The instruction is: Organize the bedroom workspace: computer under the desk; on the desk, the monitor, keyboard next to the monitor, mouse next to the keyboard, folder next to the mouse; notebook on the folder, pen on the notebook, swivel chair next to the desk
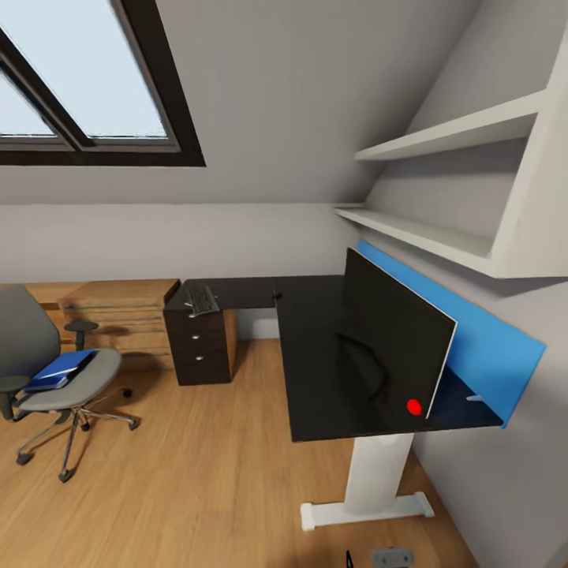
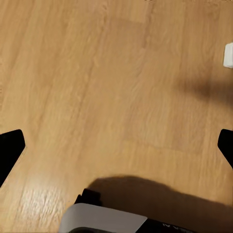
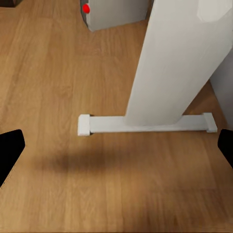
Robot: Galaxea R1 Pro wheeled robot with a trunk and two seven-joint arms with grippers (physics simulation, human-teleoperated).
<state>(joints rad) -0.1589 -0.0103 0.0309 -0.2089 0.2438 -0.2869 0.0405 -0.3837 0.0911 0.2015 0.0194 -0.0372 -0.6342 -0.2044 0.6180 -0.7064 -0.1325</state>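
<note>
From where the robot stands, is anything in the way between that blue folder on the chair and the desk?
Nothing visible: bare wood floor separates the swivel chair, carrying the folder, from the desk, whose near half has bare top beside the monitor.

Wood plank floor [image 1: 205,473] everywhere, pretty glossy. Skylight window [image 1: 87,87] sat up at 10 o'clock in the sloped ceiling, dark frame. Two white shelves [image 1: 457,181] hung on the wall around 2 o'clock, with a blue wall panel [image 1: 489,339] just below them. Light-wood drawer chest [image 1: 118,315] stood against the back wall at 9 o'clock.
</note>
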